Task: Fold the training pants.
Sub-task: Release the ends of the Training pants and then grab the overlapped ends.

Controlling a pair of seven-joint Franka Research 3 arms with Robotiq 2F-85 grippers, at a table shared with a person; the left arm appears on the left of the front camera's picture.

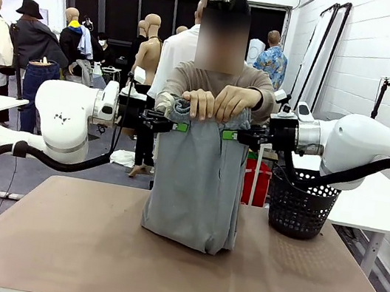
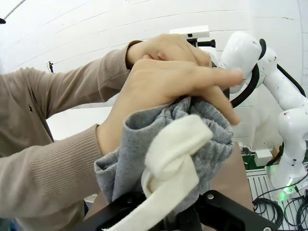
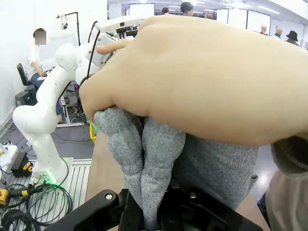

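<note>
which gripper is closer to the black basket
Right. The right gripper is shut on the training pants just above and left of the basket; the left gripper grips the pants' other edge, farther from it.

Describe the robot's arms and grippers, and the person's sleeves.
The left arm and right arm are glossy white, rounded, with black cables looped beneath. The left gripper and right gripper are black with green pads. The person's sleeves are beige knit with ribbed cuffs.
</note>
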